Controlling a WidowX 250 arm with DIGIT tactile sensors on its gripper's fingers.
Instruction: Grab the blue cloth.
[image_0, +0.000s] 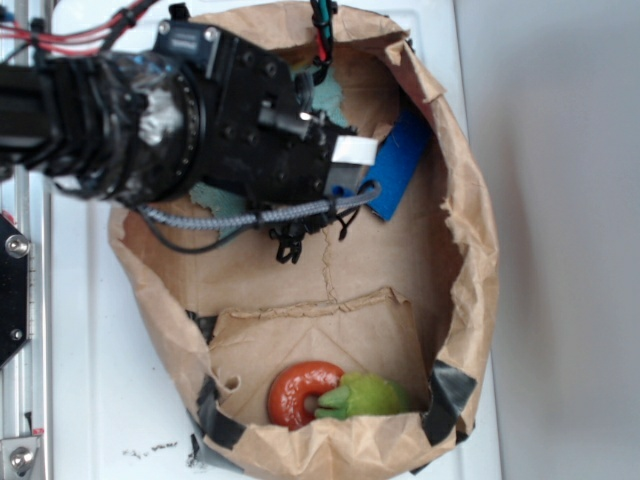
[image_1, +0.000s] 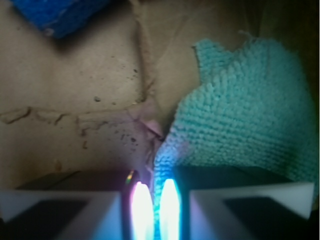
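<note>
Inside the brown paper bag (image_0: 455, 260), our gripper (image_1: 155, 205), jaws nearly closed, pinches the fuzzy teal-blue terry cloth (image_1: 240, 120) spreading toward two o'clock.

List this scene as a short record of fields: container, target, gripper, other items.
container: brown paper bag, opened wide, on a white surface
target: blue cloth, pale teal terry, on the bag's floor
gripper: gripper at the cloth's edge; fingers nearly together, a slim gap showing; whether cloth is pinched cannot be told
other items: blue block beside the gripper; orange ring and green toy touching in the bag's lower pocket
</note>
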